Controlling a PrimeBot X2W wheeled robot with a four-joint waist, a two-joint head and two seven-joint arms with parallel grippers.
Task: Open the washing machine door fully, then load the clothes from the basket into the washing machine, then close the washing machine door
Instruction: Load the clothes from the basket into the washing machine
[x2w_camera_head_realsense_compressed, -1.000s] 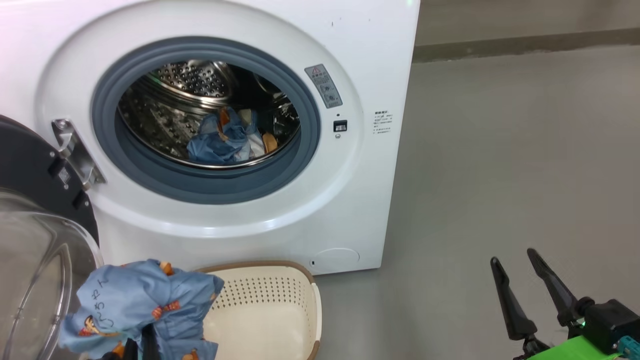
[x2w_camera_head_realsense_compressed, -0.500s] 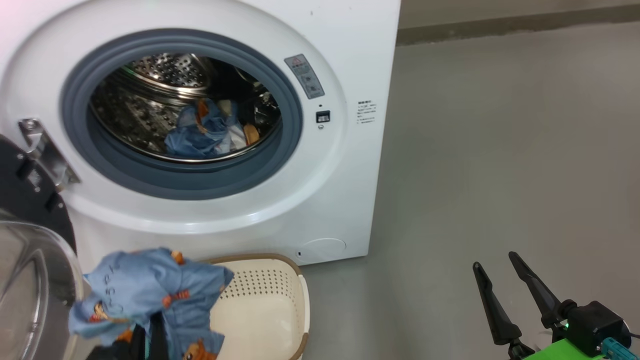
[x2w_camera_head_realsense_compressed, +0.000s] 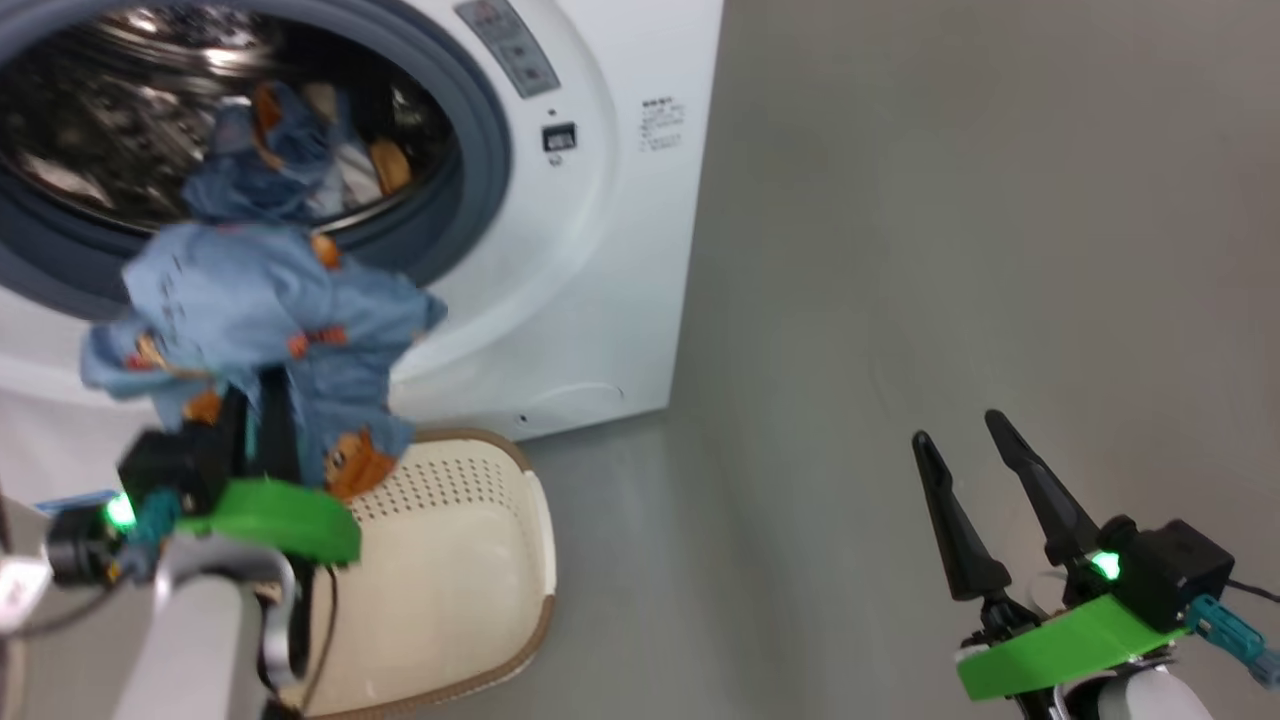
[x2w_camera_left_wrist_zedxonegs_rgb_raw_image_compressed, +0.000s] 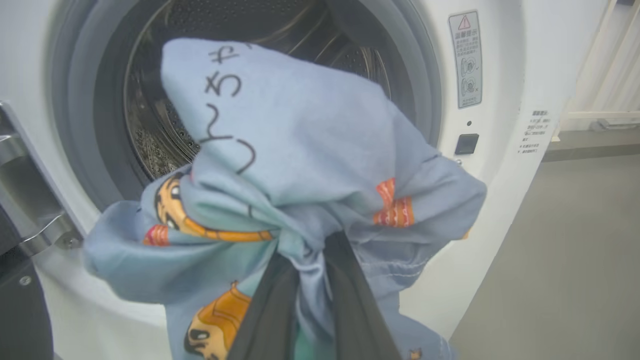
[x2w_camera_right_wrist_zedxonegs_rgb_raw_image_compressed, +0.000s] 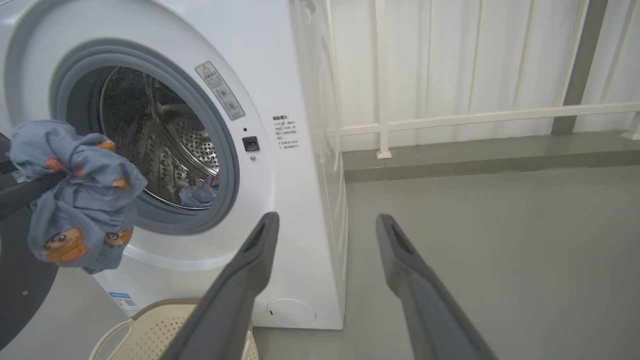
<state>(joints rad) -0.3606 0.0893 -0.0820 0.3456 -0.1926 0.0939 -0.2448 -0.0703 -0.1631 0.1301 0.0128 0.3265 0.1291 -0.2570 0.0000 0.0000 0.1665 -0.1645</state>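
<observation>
Head view: left gripper (x2w_camera_head_realsense_compressed: 265, 400) clenched on light-blue printed garment (x2w_camera_head_realsense_compressed: 260, 300), held up before washing machine (x2w_camera_head_realsense_compressed: 600, 250) drum (x2w_camera_head_realsense_compressed: 100, 150) opening; basket (x2w_camera_head_realsense_compressed: 440, 490) below. More clothes (x2w_camera_head_realsense_compressed: 270, 150) lie inside. Empty right gripper (x2w_camera_head_realsense_compressed: 956, 428) spread wide over floor (x2w_camera_head_realsense_compressed: 900, 250).

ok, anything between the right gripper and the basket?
Nothing in the way. In the head view, the stretch between the open right gripper and the basket is bare grey floor.

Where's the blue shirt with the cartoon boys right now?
On the left side of the head view, the blue shirt hangs pinched in the left pincer, above the basket and just in front of the open washing machine.
</observation>
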